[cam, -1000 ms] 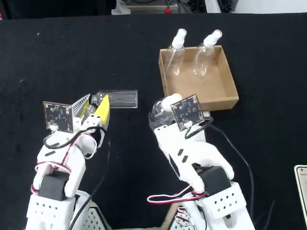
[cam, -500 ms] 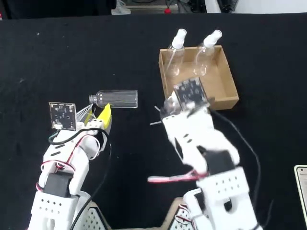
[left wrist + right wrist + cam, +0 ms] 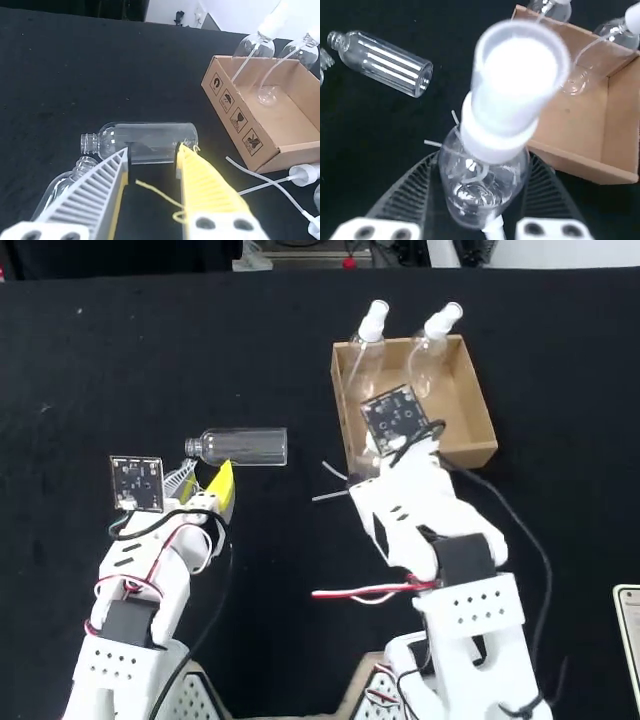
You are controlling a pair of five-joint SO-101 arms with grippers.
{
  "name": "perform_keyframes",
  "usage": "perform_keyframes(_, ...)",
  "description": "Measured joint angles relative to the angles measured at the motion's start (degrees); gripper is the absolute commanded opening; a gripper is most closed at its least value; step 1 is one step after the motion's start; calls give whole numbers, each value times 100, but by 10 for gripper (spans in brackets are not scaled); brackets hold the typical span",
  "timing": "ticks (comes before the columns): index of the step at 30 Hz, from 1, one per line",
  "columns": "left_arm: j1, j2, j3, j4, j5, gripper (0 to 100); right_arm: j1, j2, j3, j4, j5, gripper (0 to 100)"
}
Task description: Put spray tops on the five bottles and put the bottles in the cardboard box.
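High view: a cardboard box [image 3: 470, 430] sits on the black counter [image 3: 150, 360], toward the far right. Inside it, a left boxed bottle [image 3: 365, 360] and a right boxed bottle [image 3: 425, 365], both with spray tops, lean on the far wall with their heads over the rim. An open bottle [image 3: 245, 446] lies on its side on the counter, well left of the box. The left arm [image 3: 150, 560] has its jaws just short of that bottle. The right arm [image 3: 420, 520] has its wrist over the box's near left corner. Two thin white tubes [image 3: 330, 472] lie on the counter beside it.

Left wrist view: the left jaws are spread with nothing between them, and their tips almost touch the side of the open bottle [image 3: 145, 140]. A second open bottle [image 3: 75, 175] lies partly under the grey jaw. A loose spray top [image 3: 302, 172] lies by the near corner of the box [image 3: 235, 115].

Right wrist view: the right jaws pinch a held bottle [image 3: 485, 190] by its body. Its white spray top [image 3: 517, 85] points up at the camera. It hangs over the counter just outside the near wall of the box [image 3: 570, 160].
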Motion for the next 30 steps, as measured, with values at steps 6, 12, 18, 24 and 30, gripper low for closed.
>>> perform_keyframes(6,0,0,0,-35,0,155,0,624,-536,0,26,109)
perform_keyframes(12,0,0,0,-35,0,155,0,1152,-1248,0,-88,109)
perform_keyframes(18,0,0,0,-35,0,155,0,1916,-1688,-9,-97,109)
perform_keyframes(24,0,0,0,-35,0,155,158,1978,-1837,-800,-114,109)
perform_keyframes(30,0,0,0,-35,0,155,580,1996,-1829,-1688,-519,109)
